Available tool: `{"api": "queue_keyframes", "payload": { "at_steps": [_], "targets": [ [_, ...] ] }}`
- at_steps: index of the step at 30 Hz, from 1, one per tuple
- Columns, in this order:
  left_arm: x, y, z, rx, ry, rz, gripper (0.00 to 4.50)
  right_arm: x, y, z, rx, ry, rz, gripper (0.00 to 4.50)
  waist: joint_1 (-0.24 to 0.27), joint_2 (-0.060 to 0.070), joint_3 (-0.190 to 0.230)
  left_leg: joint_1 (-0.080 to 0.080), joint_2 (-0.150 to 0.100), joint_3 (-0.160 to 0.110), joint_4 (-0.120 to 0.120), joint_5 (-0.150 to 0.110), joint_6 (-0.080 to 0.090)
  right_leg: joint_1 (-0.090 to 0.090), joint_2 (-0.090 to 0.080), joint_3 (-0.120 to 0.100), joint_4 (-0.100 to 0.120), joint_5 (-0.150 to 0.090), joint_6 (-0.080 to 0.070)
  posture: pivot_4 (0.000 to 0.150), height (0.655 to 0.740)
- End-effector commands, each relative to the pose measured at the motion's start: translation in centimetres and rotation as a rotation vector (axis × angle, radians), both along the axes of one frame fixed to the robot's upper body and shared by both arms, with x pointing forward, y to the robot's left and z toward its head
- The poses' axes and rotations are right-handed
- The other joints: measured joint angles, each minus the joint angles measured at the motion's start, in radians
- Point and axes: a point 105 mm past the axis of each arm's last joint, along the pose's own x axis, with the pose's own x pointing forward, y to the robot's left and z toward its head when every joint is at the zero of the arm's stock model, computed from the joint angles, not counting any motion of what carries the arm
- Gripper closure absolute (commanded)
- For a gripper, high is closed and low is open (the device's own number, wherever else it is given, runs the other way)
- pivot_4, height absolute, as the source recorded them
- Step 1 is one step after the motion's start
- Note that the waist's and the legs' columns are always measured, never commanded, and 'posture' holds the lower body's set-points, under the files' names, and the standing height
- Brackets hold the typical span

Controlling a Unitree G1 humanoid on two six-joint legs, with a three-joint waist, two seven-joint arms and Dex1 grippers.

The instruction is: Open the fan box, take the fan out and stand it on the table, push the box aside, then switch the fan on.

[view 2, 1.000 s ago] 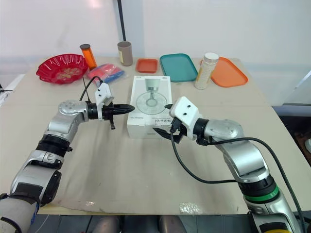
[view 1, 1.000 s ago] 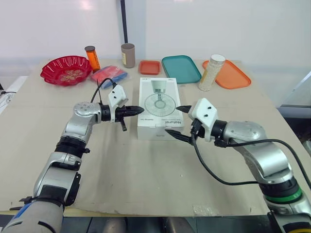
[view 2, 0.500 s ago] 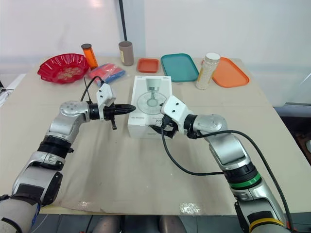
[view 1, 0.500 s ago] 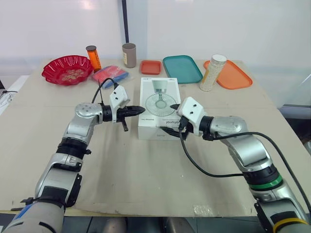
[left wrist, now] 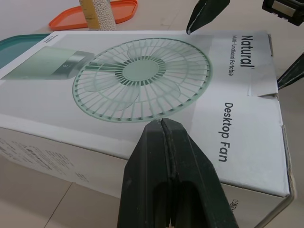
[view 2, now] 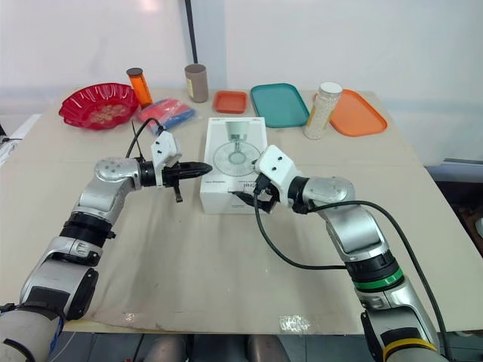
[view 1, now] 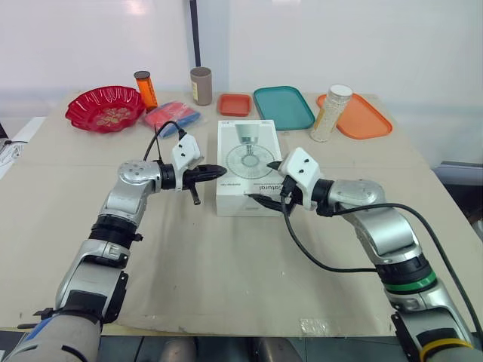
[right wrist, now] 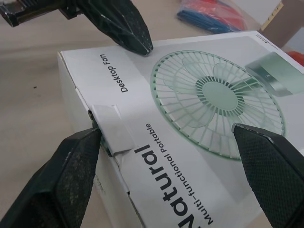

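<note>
The right end effector (view 1: 260,182) is spreading its two black fingers wide apart across the near end of the fan box (view 1: 245,154). One finger is sitting at the box's end face just beside the small tab (right wrist: 113,127) at the lid's edge, and the other is hovering over the printed lid. The left end effector (left wrist: 163,124) is pressing its fingers together on nothing, its tip pointing at the box's long edge from centre left of the head frames; whether it is touching the cardboard is not clear.

The box is lying flat and closed in the middle of the desk (view 1: 226,256), fan picture facing up. Along the top of the frame, beyond the box, a red bowl (view 1: 103,110), an orange bottle (view 1: 143,89), a brown cup (view 1: 199,85), a blue and red packet (view 1: 170,116), a small orange tray (view 1: 232,104), a teal tray (view 1: 283,107), a jar of white beads (view 1: 330,113) and a larger orange tray (view 1: 364,118) are sitting.
</note>
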Motion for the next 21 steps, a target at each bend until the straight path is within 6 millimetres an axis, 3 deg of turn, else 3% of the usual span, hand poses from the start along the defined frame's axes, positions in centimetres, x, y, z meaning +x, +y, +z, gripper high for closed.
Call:
{"api": "queue_keyframes", "payload": {
  "at_steps": [1, 7, 10, 15, 21],
  "targets": [
    [-0.2, -0.6, -0.7, 0.022, 0.015, -0.025, 4.47, 0.7, -0.9, 2.5, 0.084, -0.064, -0.06, 0.0, 0.0, 0.0, 0.0, 0.0, 0.0, 0.0, 0.0, 0.0, 0.0, 0.0, 0.0, 0.0, 0.0, 0.0, 0.0, 0.15, 0.74],
    [-0.3, -0.6, -1.0, 0.041, 0.005, -0.036, 4.47, 0.3, -0.8, 3.6, 0.217, -0.021, -0.035, 0.0, 0.0, 0.0, 0.0, -0.001, -0.001, -0.001, 0.0, 0.0, 0.0, 0.0, 0.0, -0.001, 0.0, 0.0, 0.0, 0.15, 0.74],
    [-0.3, -0.6, -0.9, 0.038, 0.002, -0.036, 4.47, 1.5, -1.8, 2.7, 0.166, -0.023, -0.126, 0.0, 0.0, 0.0, 0.0, -0.001, -0.001, -0.002, 0.0, 0.0, 0.0, 0.0, 0.0, -0.001, 0.0, 0.0, 0.0, 0.15, 0.74],
    [-0.4, -0.6, -1.0, 0.043, -0.002, -0.037, 4.47, 1.1, -2.1, 3.2, 0.211, -0.01, -0.12, 0.0, 0.0, 0.001, 0.0, -0.001, -0.001, -0.003, 0.0, 0.001, 0.001, 0.0, 0.0, -0.002, 0.0, 0.0, 0.0, 0.15, 0.74],
    [-0.2, -0.2, -0.2, 0.033, -0.006, -0.035, 4.47, -3.9, -2.1, 1.3, 0.207, 0.11, 0.078, 0.0, 0.007, 0.001, -0.001, -0.003, -0.003, -0.005, 0.0, 0.001, 0.001, 0.001, -0.001, -0.002, 0.0, 0.0, 0.0, 0.15, 0.74]
  ]
}}
